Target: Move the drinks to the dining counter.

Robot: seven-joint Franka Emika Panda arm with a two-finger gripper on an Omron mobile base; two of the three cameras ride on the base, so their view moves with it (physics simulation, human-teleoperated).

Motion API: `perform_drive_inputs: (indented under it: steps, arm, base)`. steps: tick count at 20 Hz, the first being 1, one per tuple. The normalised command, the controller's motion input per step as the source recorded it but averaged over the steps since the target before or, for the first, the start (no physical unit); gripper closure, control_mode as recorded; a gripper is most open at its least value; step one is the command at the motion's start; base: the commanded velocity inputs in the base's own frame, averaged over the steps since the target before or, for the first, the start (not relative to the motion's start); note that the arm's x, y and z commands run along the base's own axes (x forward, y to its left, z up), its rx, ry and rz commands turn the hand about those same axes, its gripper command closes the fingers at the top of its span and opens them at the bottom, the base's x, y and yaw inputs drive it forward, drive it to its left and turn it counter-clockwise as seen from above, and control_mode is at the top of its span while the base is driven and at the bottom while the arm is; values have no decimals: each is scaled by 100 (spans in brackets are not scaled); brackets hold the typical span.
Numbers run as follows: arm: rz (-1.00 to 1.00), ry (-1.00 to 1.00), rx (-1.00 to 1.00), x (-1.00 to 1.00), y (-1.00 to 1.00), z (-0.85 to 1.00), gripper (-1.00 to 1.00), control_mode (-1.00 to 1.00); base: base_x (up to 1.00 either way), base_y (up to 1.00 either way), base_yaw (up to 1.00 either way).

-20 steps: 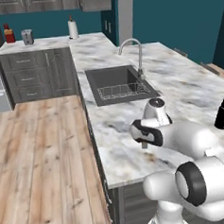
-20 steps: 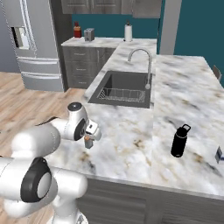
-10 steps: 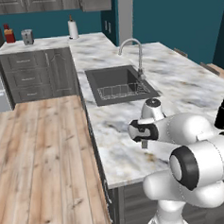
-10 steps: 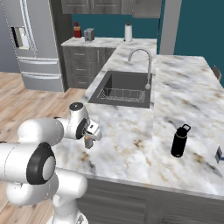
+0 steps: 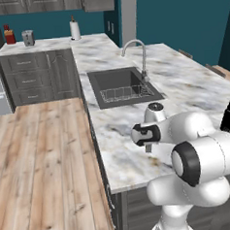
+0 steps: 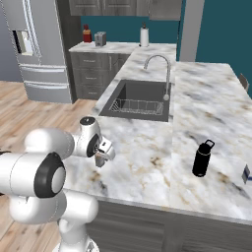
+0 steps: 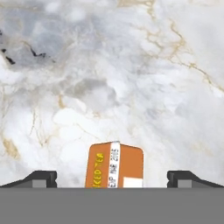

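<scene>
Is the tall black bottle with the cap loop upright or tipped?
Upright: the tall black bottle stands on its base on the marble counter, cap loop on top.

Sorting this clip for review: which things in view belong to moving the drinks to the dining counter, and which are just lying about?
Job:
- black bottle
- blue-and-white carton
- orange drink container, between the open gripper tips
- marble counter

Lying about:
- paper towel roll
- toaster
- red bottle
- sink

Two cameras sit behind the arm, left and right, looking forward and down across the marble counter [image 5: 124, 150]; both take in the sink [image 6: 140, 98], centre frame. The third rides the hand, close above the marble [image 7: 131, 78], facing straight down, an orange container [image 7: 115, 165] at lower centre.
</scene>
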Motion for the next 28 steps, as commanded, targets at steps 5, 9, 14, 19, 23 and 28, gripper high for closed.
perform_drive_inputs:
  steps: [5,9,14,19,23,28]
  arm:
    - [0,3,0,2,0,-15,100,-100]
    - [0,0,0,0,0,-3,100,-100]
    - [0,-2,0,0,0,0,100,-100]
    - [0,-1,0,0,0,7,100,-100]
    - [2,-2,0,-29,-12,44,100,-100]
    - [4,-2,0,-68,-10,65,100,-100]
  base:
    - [0,0,0]
    - [0,0,0]
    - [0,0,0]
    - [0,0,0]
    - [0,0,0]
    - [0,0,0]
